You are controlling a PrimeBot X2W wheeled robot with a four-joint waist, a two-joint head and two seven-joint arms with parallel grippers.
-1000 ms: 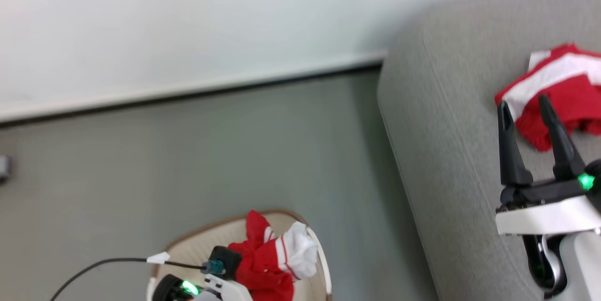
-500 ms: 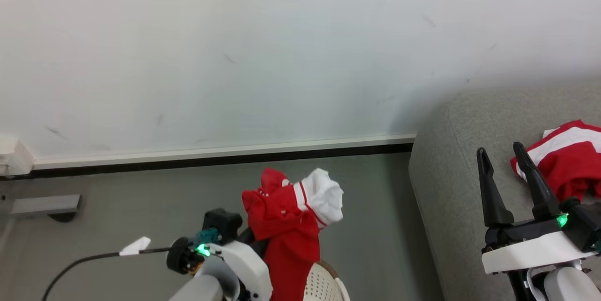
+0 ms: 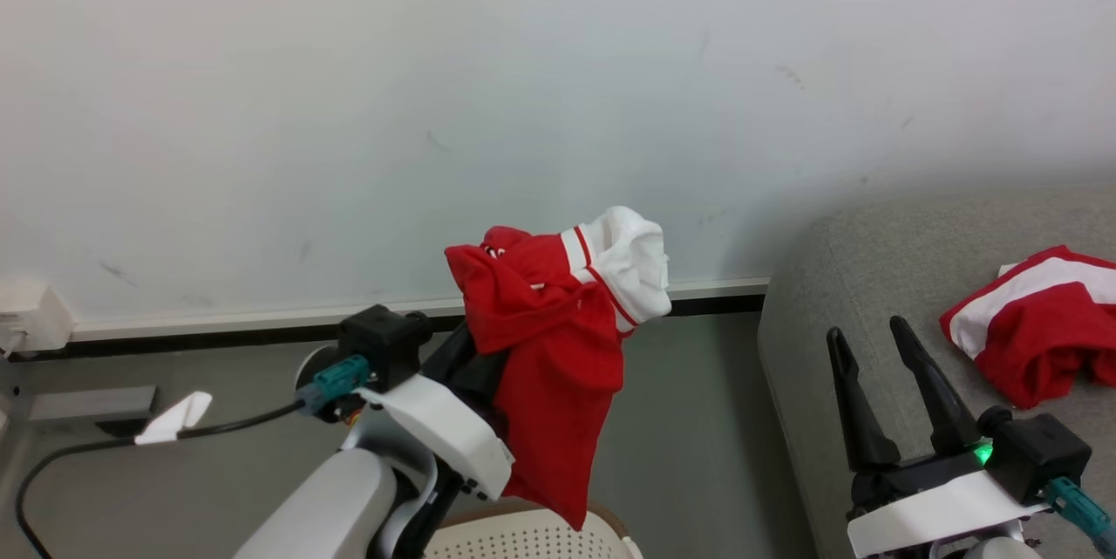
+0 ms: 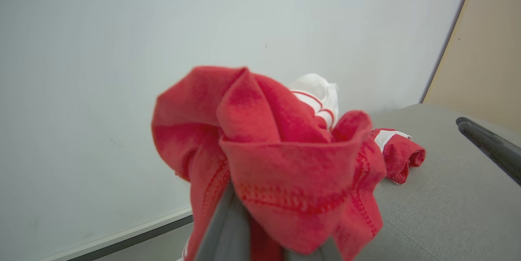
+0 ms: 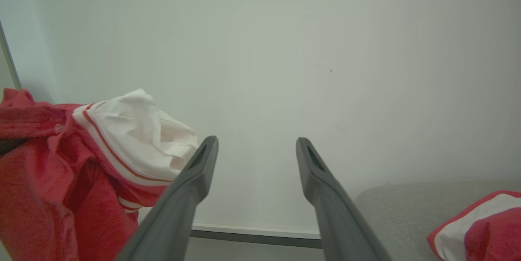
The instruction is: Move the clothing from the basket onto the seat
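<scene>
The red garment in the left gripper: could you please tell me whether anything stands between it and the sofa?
Nothing visible blocks the way: the garment hangs above the basket, with floor between it and the sofa. The open right gripper hovers by the sofa's near edge.

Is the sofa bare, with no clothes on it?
No, a red and white garment lies crumpled on the grey sofa.

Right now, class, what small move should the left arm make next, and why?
Probably swing right toward the grey woven-fabric sofa: the left jaws are shut on a soft red-and-white garment hanging above the cream perforated basket, and another red garment lies there.
</scene>
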